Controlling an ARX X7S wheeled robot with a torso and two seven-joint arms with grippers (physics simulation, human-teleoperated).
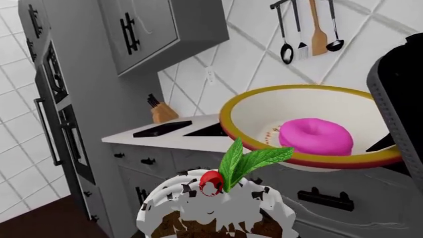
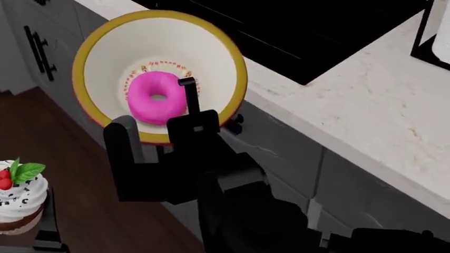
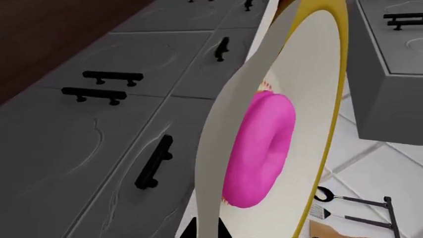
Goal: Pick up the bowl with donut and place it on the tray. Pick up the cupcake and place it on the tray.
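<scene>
While both items are lifted, neither is trayed: right gripper [image 2: 188, 100] clamps the yellow-rimmed cream bowl [image 2: 105, 58] holding the pink ring donut [image 2: 156, 97]; left arm carries the white-frosted cupcake [image 2: 20, 203], jaws unseen.

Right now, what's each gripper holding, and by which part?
Right gripper holds the bowl by its near rim, donut inside. Left holds the cupcake; grip point is out of view, apparently low on it.
</scene>
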